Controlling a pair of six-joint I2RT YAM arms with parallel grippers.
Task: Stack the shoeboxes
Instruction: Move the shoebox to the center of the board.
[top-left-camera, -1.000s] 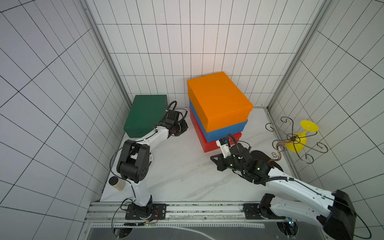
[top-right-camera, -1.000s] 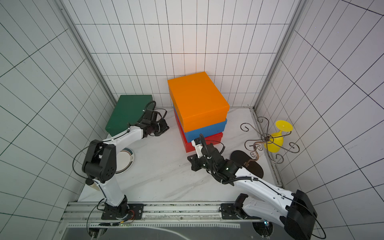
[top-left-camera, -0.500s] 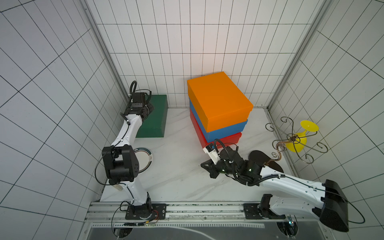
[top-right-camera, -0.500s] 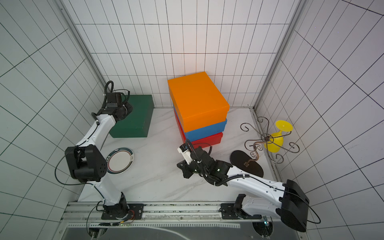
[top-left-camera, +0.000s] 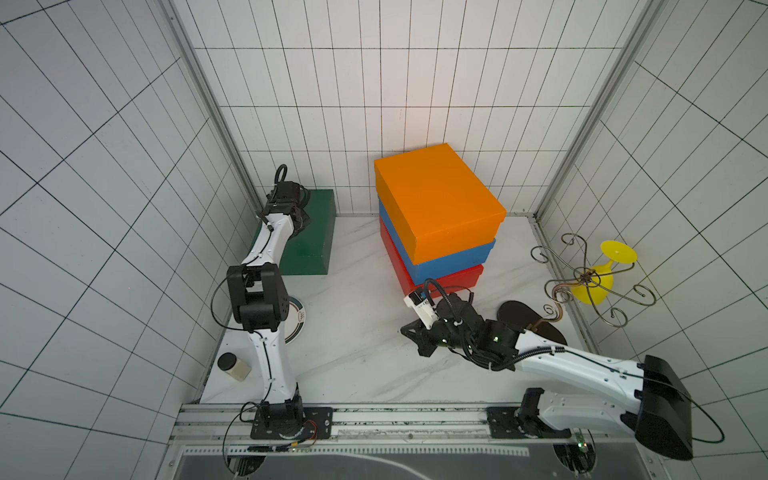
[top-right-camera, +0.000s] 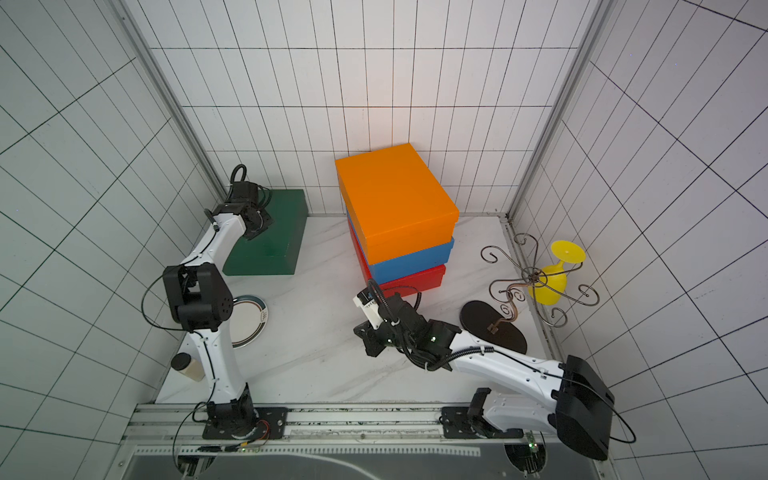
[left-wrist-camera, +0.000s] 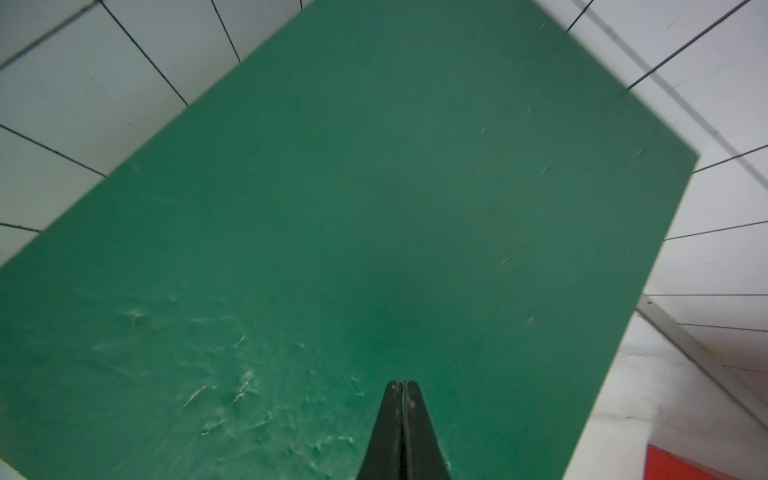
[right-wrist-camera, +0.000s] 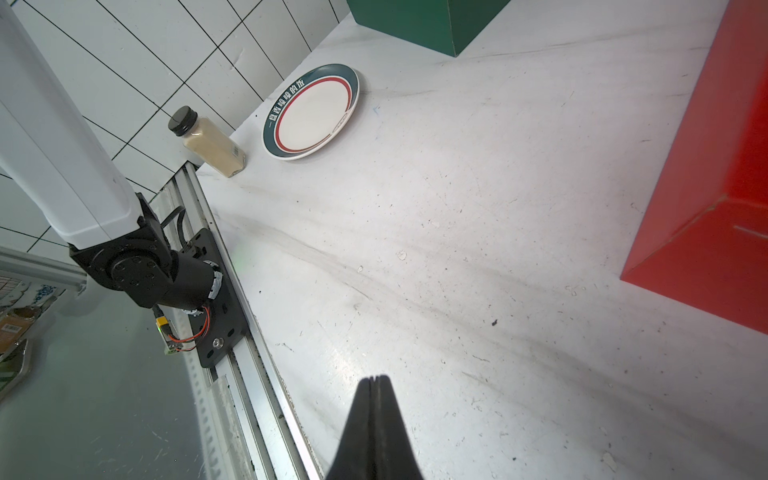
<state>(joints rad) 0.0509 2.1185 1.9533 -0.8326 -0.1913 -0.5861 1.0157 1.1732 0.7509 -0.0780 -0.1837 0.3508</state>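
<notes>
Three of the shoeboxes stand as one pile at the back of the table (top-left-camera: 353, 345): the red shoebox (top-left-camera: 453, 277) on the bottom, the blue shoebox (top-left-camera: 457, 259) on it and the orange shoebox (top-left-camera: 436, 203) on top, their edges not quite in line. The dark green shoebox (top-left-camera: 318, 237) lies flat on its own in the back left corner, close to both walls and well apart from the pile. The left gripper (left-wrist-camera: 402, 388) is over the green lid with its jaws pressed together and nothing between them; its tips look very close to the lid, but whether they touch it is hard to tell. The right gripper (right-wrist-camera: 375, 382), jaws likewise together and empty, hangs above bare table just in front of the red box's near corner. A plate (right-wrist-camera: 311, 112) and a spice jar (right-wrist-camera: 208, 143) sit along the left edge
</notes>
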